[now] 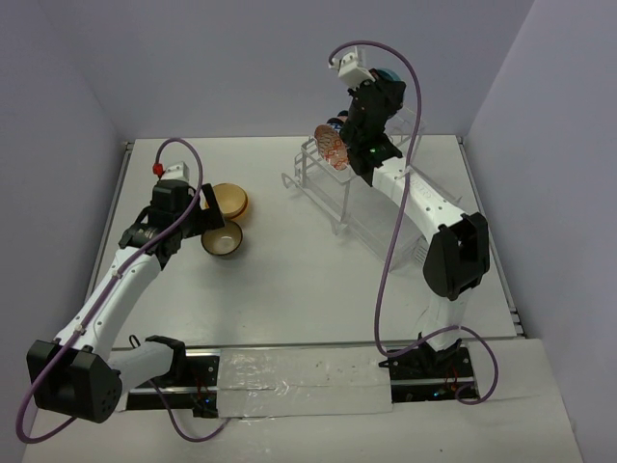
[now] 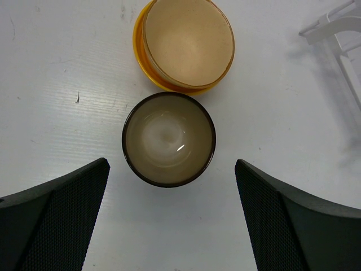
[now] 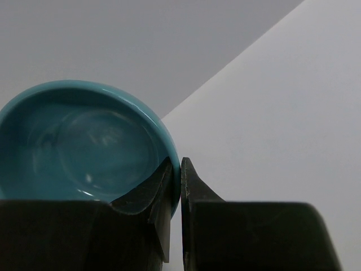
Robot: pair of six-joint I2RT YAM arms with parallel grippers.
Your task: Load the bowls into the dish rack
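At least one patterned bowl (image 1: 331, 147) stands on edge in the rack (image 1: 337, 203), which sits at the far right of the tabletop (image 1: 289, 309). The blue bowl (image 3: 84, 147) is held aloft by the rack, its rim pinched between the fingers of the right pincer (image 3: 180, 189), so it looks next to be slotted. Three bowls lie on the left: a dark-rimmed bowl (image 2: 169, 139) and, just beyond it, a tan bowl (image 2: 186, 39) nested in an orange bowl (image 2: 137, 48). The left pincer (image 1: 205, 224) hangs spread wide over the dark-rimmed bowl, touching nothing. By my reckoning the loading is under halfway.
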